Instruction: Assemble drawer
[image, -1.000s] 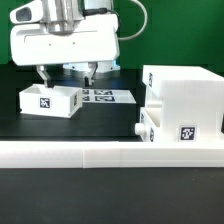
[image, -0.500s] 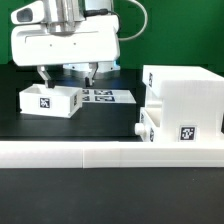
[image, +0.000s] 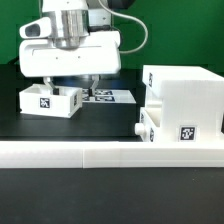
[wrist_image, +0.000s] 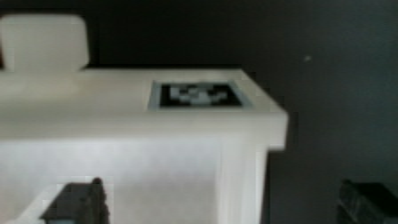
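A small white tray (image: 50, 99) with a square tag lies on the black table at the exterior view's left. My gripper (image: 68, 82) straddles its right-hand wall, open and empty. In the wrist view the tray (wrist_image: 125, 140) and its tag (wrist_image: 196, 95) fill the picture, and one dark finger (wrist_image: 75, 200) stands over the tray while the other is beside it, the gripper (wrist_image: 222, 205) holding nothing. The tall white box casing (image: 185, 95) stands at the right. A second tray sits in its lower part with its knob (image: 141, 128) sticking out.
The marker board (image: 108, 97) lies flat behind the loose tray, between it and the casing. A long low white rail (image: 100, 153) runs across the front of the table. The loose tray's white knob (wrist_image: 45, 40) shows at the top left in the wrist view.
The arm has come down lower, still at the loose tray. The tray and casing have not moved.
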